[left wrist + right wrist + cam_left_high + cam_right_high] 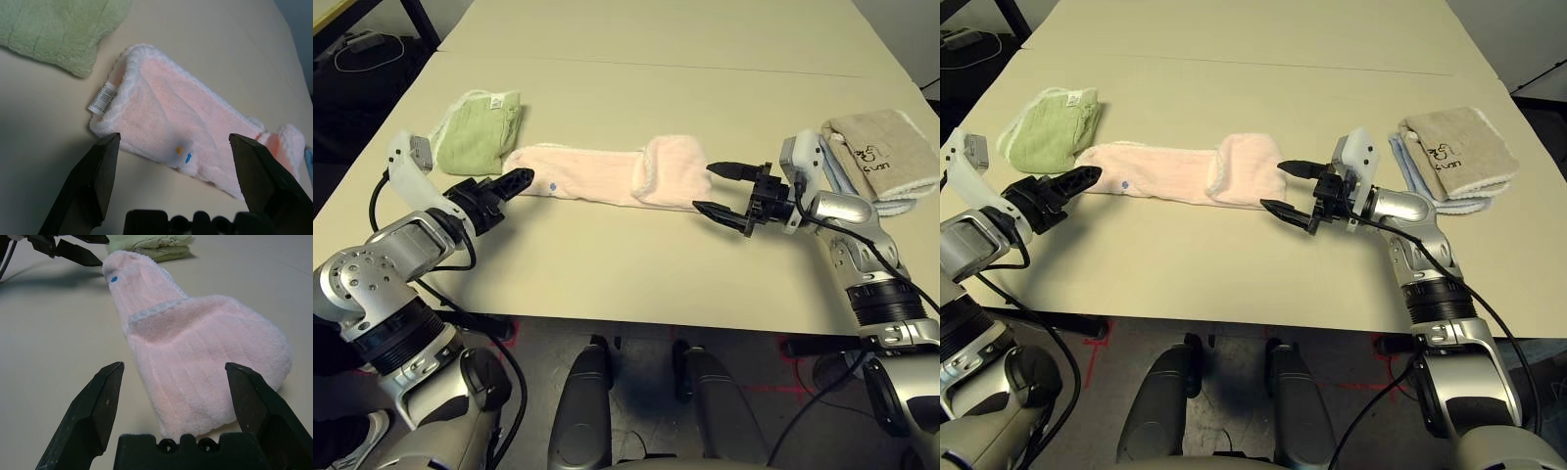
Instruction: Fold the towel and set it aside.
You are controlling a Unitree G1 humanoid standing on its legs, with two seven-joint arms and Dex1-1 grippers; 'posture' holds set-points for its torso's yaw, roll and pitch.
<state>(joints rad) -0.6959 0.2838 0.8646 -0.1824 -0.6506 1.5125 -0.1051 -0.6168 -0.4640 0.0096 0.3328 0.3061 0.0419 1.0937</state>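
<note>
Across the middle of the cream bench (636, 284), the towel (597, 174) is lying as a long pale pink strip running left to right, flat on the surface. Its right end is turned back over itself, making a thicker pad with a white corded edge showing along the fold. Near its left end a small blue mark (188, 157) is sitting on the pile, and a white label (102, 98) is sticking out from that end's corner.

Off the towel's left end, a light green towel (480, 127) is sitting bunched up, just beside it. Well apart on the right, a beige towel (881, 152) with a dark mark is resting on top of a pale blue-white folded cloth (1449, 191).

The left gripper (514, 183) is hovering at the pink strip's left end, its fingers spread wide and holding nothing; from the left wrist view that end is lying between the two fingers. The right gripper (720, 189) is pointing toward the folded right end, its fingers also standing wide apart and empty, with the doubled pad lying just in front of them.
</note>
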